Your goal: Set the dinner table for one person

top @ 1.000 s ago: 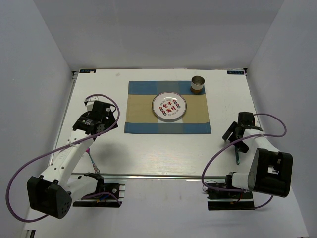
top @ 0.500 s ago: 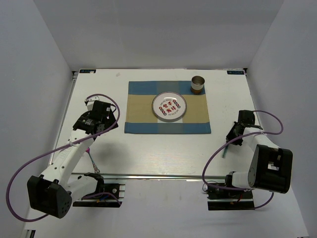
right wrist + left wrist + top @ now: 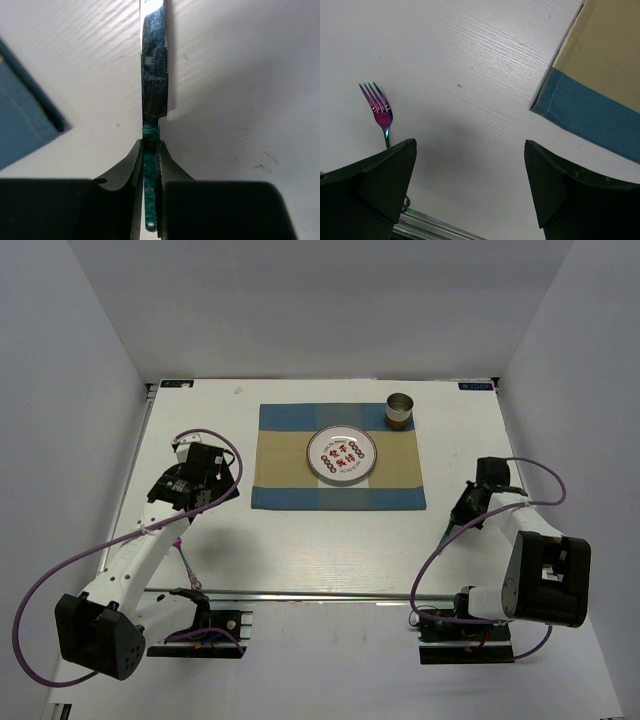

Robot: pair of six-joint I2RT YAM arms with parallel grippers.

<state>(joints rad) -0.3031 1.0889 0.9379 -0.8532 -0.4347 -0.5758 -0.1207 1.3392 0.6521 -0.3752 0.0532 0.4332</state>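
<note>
In the left wrist view the iridescent pink-and-green metal fork (image 3: 380, 107) shows only its tines and neck. Its handle runs behind the dark finger at the lower left. From above, the left arm also covers part of it.

In the right wrist view the top edge of the frame cuts off the tip of the steel table knife (image 3: 155, 75). Its green handle is partly hidden between the fingers. Whether the blade touches the surface cannot be told. The red pattern on the round white plate (image 3: 342, 454) is too small to read.

The large white rectangular dinner table (image 3: 330, 550) fills the floor of a white-walled enclosure. An aluminium rail (image 3: 300, 592) runs along its near edge, just ahead of the arm bases. A blue-and-tan checked cloth placemat (image 3: 280, 455) lies at the far centre. The plate sits in the middle of it, and a small round metal cup (image 3: 400, 410) stands on its far right corner.

There is one placemat, one plate, one cup, one fork and one knife, and there are two arms.

The left gripper (image 3: 470, 145) is spread wide and holds nothing. It hangs over bare table just left of the placemat's near left corner, with the fork on the near side of it. The right gripper (image 3: 150, 150) is clenched on the knife's green handle, at the right of the table, near the placemat's near right corner.
</note>
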